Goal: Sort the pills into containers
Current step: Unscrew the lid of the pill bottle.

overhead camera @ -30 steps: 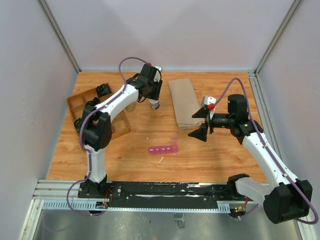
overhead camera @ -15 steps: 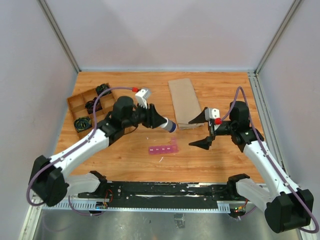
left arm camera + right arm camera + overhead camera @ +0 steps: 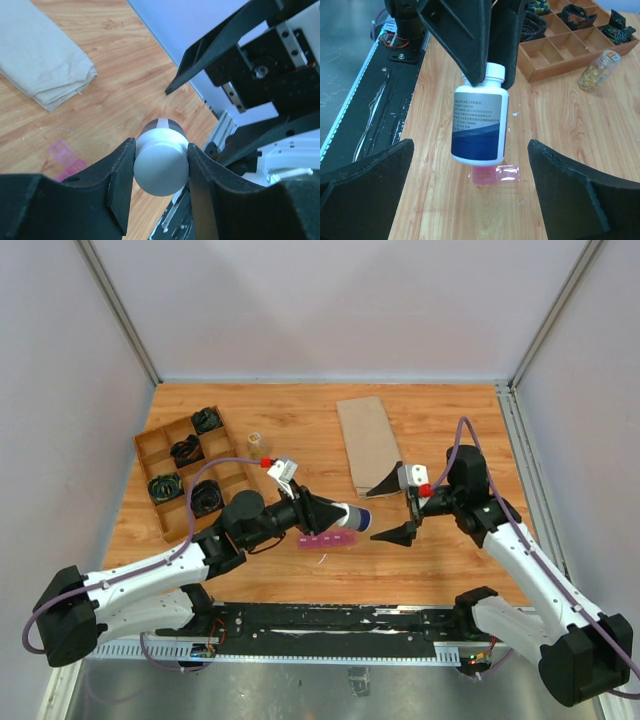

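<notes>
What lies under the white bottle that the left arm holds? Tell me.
Below the white bottle, the pink container strip lies on the table. In the right wrist view only its end shows; the bottle covers the rest, and its contents cannot be made out.

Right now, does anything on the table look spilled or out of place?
A small white sliver lies loose on the table just on the arms' side of the pink containers, outside any compartment; too small to tell if it is a pill. The white bottle hangs sideways in the left gripper's jaws, cap on.
</notes>
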`<state>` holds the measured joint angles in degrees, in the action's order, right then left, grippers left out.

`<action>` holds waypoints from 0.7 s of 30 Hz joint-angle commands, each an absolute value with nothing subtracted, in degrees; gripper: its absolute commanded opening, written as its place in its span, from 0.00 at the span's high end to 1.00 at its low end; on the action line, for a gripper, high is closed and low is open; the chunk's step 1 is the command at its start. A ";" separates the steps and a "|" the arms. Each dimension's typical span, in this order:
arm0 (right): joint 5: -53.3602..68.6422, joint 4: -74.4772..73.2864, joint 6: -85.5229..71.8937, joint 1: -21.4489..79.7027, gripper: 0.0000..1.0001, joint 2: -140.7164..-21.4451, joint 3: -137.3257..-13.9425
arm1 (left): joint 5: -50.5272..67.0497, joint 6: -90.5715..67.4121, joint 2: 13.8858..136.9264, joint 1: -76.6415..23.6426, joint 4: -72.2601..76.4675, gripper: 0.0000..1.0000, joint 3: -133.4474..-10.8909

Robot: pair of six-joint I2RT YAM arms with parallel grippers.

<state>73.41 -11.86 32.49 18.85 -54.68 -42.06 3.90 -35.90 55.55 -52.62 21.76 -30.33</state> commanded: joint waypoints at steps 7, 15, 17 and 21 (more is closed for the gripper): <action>61.01 -6.61 33.07 25.42 0.01 -55.63 -40.18 | -7.27 -40.52 58.94 -58.46 35.29 1.00 -29.84; 57.89 -3.08 33.39 29.43 0.03 -56.31 -38.58 | -6.42 -43.75 60.19 -59.05 38.01 1.00 -28.41; 57.18 -2.11 32.28 29.70 0.07 -56.20 -38.46 | -6.17 -44.10 60.29 -59.21 38.23 1.00 -28.39; 57.59 -0.73 29.96 29.71 0.15 -55.28 -38.42 | -7.35 -44.40 60.38 -59.80 38.77 1.00 -27.74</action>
